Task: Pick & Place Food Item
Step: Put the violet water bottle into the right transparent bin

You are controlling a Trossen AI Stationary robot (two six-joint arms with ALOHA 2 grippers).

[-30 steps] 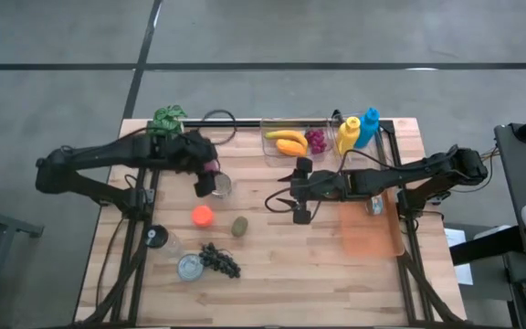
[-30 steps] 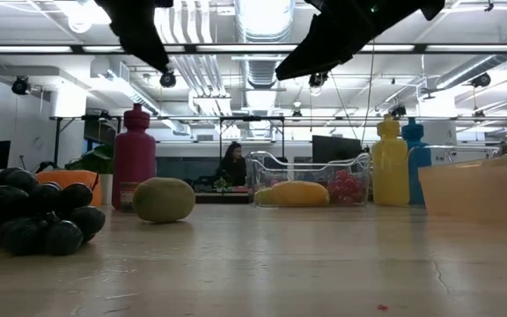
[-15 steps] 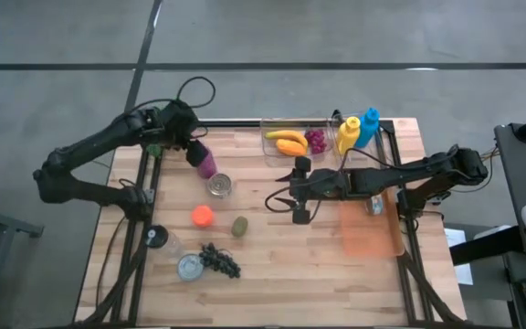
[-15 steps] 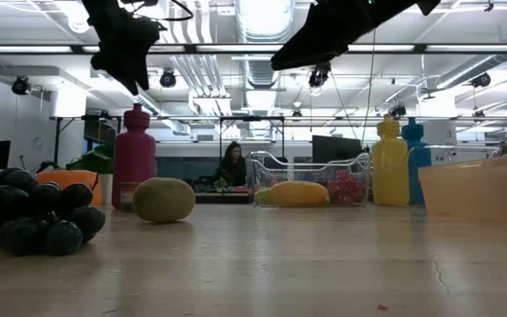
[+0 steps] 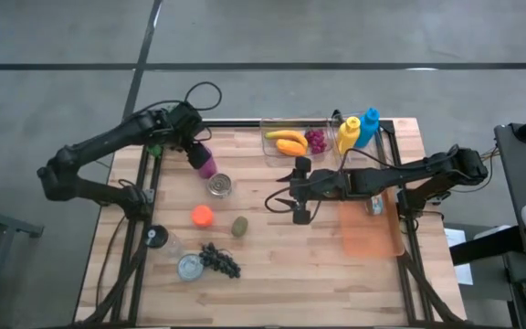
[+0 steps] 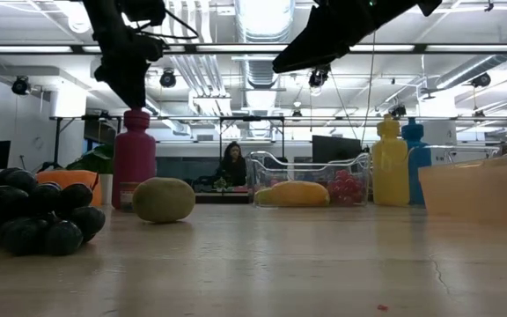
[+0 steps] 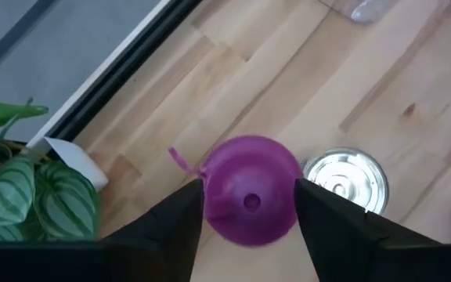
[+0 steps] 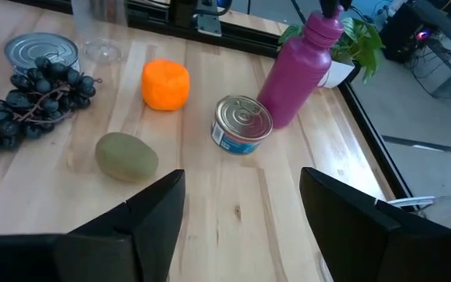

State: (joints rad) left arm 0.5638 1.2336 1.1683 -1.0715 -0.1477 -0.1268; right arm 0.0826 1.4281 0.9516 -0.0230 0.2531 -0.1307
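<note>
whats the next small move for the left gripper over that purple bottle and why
Probably lower a little, then close. In the left wrist view the left gripper has a finger on each side of the purple bottle cap, with gaps showing, so nothing is gripped yet. The tin can stands close beside, so go straight down.

My two arms are showing dark, near black, in long jointed links; a thin black cable is looping up from my left arm [image 5: 108, 146] near its wrist, and slim wires are trailing along my right arm [image 5: 409, 174]. My fingers [image 7: 171, 227] are looking matte black, flat-faced and wedge-shaped; those on my other wrist [image 8: 151, 215] are looking alike.
</note>
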